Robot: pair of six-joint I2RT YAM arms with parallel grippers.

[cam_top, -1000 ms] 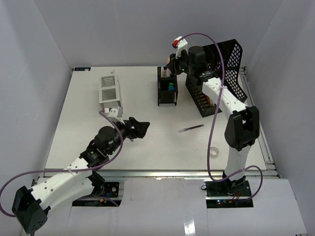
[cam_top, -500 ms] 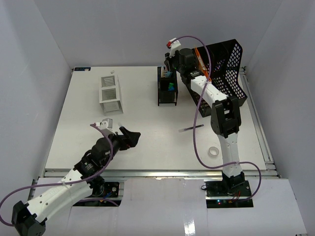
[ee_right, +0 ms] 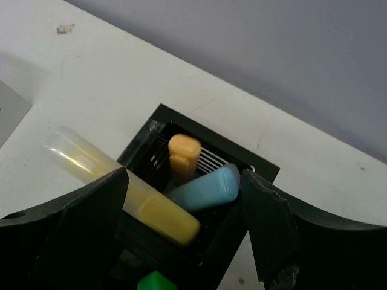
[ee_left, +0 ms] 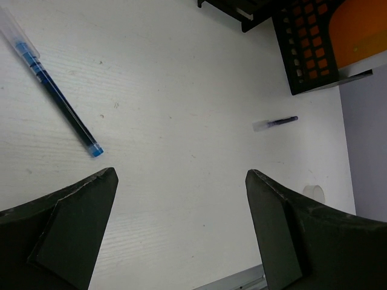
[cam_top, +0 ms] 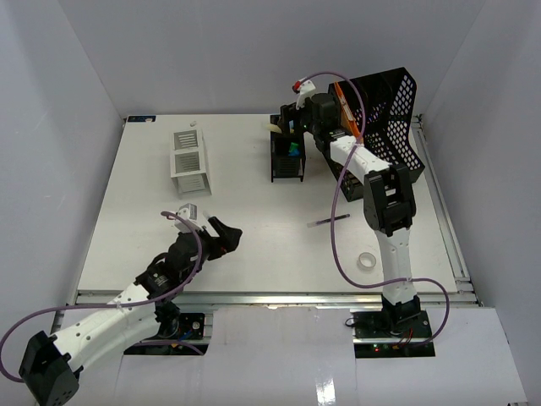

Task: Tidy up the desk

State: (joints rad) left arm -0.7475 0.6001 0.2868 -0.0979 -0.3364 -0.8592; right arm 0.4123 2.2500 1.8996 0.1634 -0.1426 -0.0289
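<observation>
Two arms are seen over the desk (cam_top: 254, 245), a wide white top that carries everything in view. The right gripper (ee_right: 184, 176) is held above the holder (ee_right: 205, 130) at the middle of the far edge. Its fingers, nearly closed a second ago, are now spread wide, and a yellow marker (ee_right: 157, 214) lies loose between them with its lower end in the holder. The marker is judged to have just been dropped in, so one more stray is put away.

The left gripper (ee_left: 181, 181), fingers released and nothing held, has been drawn back a little towards the near left corner. It hovers by a blue pen (ee_left: 57, 99) lying on the desk, which is probably the next thing to be gathered.

A black mesh tray (cam_top: 397, 110) stands at the far right corner, with an orange flat item (cam_top: 347, 101) leaning in it. A white organiser (cam_top: 188, 161) stands towards the far left; its contents cannot be made out. In the holder, an orange marker (ee_right: 183, 151) and a pale blue marker (ee_right: 208, 186) are propped beside the yellow one, with something green (ee_right: 154, 283) lower down.

Still loose on the desk are a dark pen (cam_top: 328, 221) right of centre and a small tape roll (cam_top: 366, 260) towards the near right corner.
</observation>
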